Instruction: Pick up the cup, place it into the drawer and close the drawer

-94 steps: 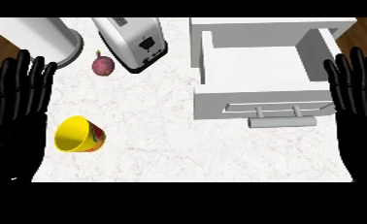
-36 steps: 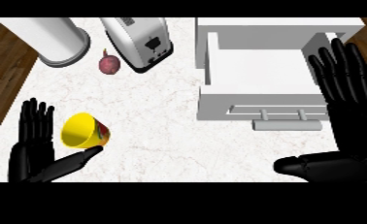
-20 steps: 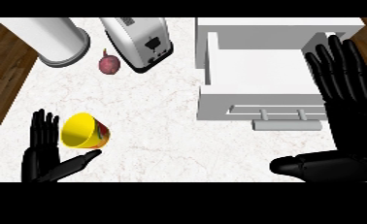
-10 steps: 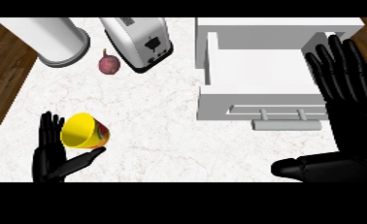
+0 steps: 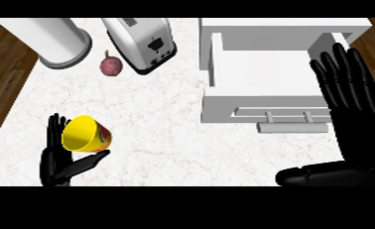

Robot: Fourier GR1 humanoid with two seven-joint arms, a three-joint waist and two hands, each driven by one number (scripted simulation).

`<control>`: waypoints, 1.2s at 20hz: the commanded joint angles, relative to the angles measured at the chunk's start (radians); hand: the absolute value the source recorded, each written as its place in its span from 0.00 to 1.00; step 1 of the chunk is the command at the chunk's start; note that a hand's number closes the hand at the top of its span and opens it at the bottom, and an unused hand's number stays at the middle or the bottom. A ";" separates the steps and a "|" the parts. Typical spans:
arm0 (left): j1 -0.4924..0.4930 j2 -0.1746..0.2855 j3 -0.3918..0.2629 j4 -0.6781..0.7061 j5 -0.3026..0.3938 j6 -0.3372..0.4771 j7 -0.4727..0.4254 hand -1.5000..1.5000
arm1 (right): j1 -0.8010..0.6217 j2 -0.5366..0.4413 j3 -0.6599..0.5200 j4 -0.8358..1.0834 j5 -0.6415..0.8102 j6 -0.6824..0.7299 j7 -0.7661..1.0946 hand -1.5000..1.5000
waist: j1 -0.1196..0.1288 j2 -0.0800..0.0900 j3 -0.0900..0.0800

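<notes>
Locate the cup (image 5: 86, 134) in the lower left of the frame. It is yellow with a red mark on its side wall, and it sits upright on the surface (image 5: 176, 148) with its mouth turned up.

The left hand (image 5: 58, 166) enters from the lower left edge, below and to the left of the cup. Its fingers (image 5: 53, 126) stand straight up along the cup's left side, partly hidden behind the rim. The thumb (image 5: 92, 160) is spread out beneath the cup's lower right. The hand is spread apart with the cup in the gap between fingers and thumb. You cannot tell whether either part touches the cup.

The right hand (image 5: 355, 139) occupies the right edge of the frame. Its fingers are straight and apart, pointing toward the top of the frame and overlapping the right side of the drawer (image 5: 216, 59). Its thumb points left along the lower right. It holds nothing.

The drawer is white and pulled open in the upper right, well apart from the cup. Its handle (image 5: 293, 128) lies along the front panel, facing the lower edge.

In the upper left of the frame, note:
- a white cylinder (image 5: 55, 42) at the far left;
- a toaster (image 5: 143, 42) to the right of the cylinder, set at an angle;
- a small dark red fruit (image 5: 111, 66) just below and between the two.
</notes>
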 commanded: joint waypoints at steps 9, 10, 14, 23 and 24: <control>-0.106 0.034 0.020 0.187 0.064 -0.072 -0.087 0.00 | 0.029 -0.024 -0.035 -0.055 -0.043 0.018 0.053 0.00 | -0.002 0.000 0.000; -0.044 -0.010 -0.004 0.102 0.069 -0.064 -0.091 0.00 | 0.025 0.004 0.001 -0.069 0.004 -0.017 0.047 0.00 | 0.001 -0.001 0.000; -0.081 0.051 0.011 0.188 0.099 -0.187 -0.084 0.00 | -0.053 -0.020 -0.039 -0.035 -0.038 -0.019 0.092 0.00 | 0.001 0.000 0.000; -0.168 0.044 -0.002 0.294 0.119 -0.332 -0.151 1.00 | -0.027 -0.006 -0.009 -0.017 -0.005 -0.009 0.045 0.00 | 0.000 0.000 0.000; -0.228 0.073 0.020 0.410 0.109 -0.339 -0.202 1.00 | 0.030 0.004 -0.008 -0.058 -0.036 0.005 0.037 0.00 | -0.009 0.002 -0.001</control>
